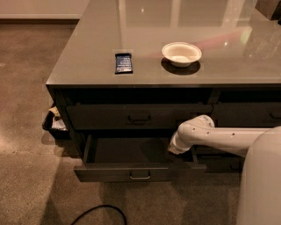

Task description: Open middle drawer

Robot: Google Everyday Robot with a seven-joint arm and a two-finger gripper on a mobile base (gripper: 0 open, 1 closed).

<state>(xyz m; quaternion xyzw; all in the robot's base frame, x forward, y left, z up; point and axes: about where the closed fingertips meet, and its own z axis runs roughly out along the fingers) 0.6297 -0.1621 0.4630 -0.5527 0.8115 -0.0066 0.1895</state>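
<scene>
Grey counter [88, 39], arm [228, 138] outstretched, claw [172, 150] in open middle drawer [109, 172]

Grey glossy counter top [228, 70]. White bowl [181, 53] sits upright on it, right of centre, nothing visible inside. Dark blue packet [123, 63] lies flat to the left of the bowl, apart from it, near the front edge. Dark bin [53, 124] with light scraps sits on the floor against the cabinet's left side. Black cable [99, 213] loops on the brown floor [26, 88] in front. Dark object [268, 8] at the counter's far right corner, cut off.
</scene>
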